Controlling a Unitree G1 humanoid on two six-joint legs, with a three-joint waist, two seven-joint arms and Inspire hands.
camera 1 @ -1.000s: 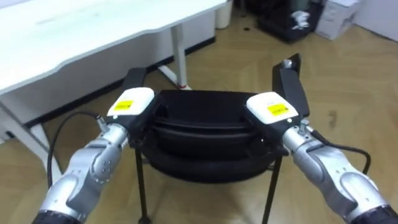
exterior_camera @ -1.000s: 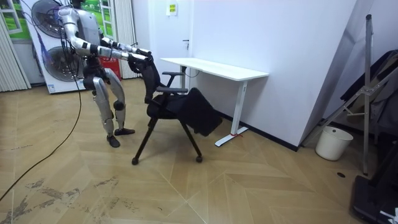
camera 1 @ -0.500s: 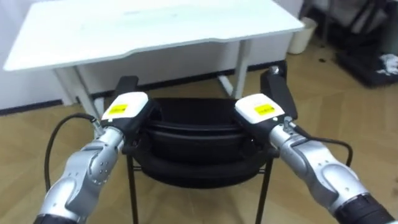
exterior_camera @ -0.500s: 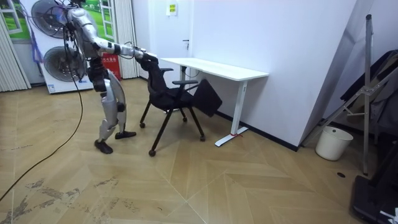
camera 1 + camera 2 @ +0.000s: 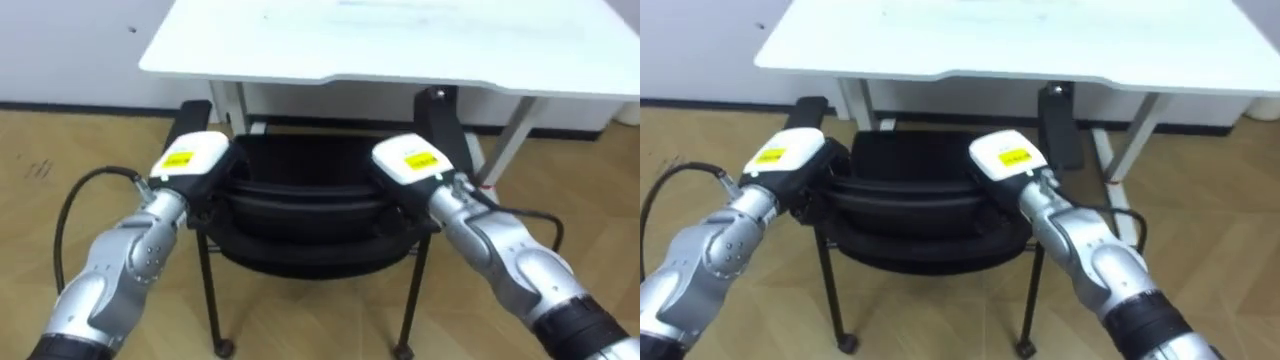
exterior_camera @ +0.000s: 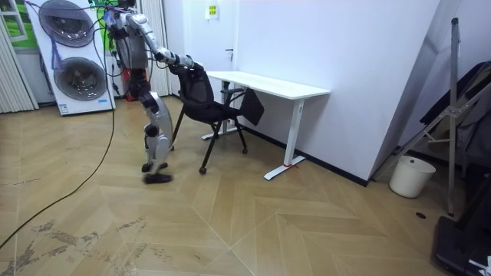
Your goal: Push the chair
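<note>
While both arms reach straight forward, the left hand point(image 5: 192, 160) and the right hand point(image 5: 410, 162) sit on the upper rim of the black chair point(image 5: 310, 215), one at each end of the backrest, with the dark curve of the back spanning the gap between them. Only the white backs of the hands face the head camera. The fingers go down over the far side of the rim, so I cannot tell whether they are spread, pressed flat or curled round it. Just beyond each hand an armrest point(image 5: 441, 115) runs away from the robot towards the white table point(image 5: 400, 40), whose near edge lies directly ahead of the hands and above the chair's seat. Below the hands the thin chair legs stand on the wooden floor point(image 5: 300, 330). From the room view, the robot stands behind the chair with its arms held out at backrest height, the chair between it and the table's end.
</note>
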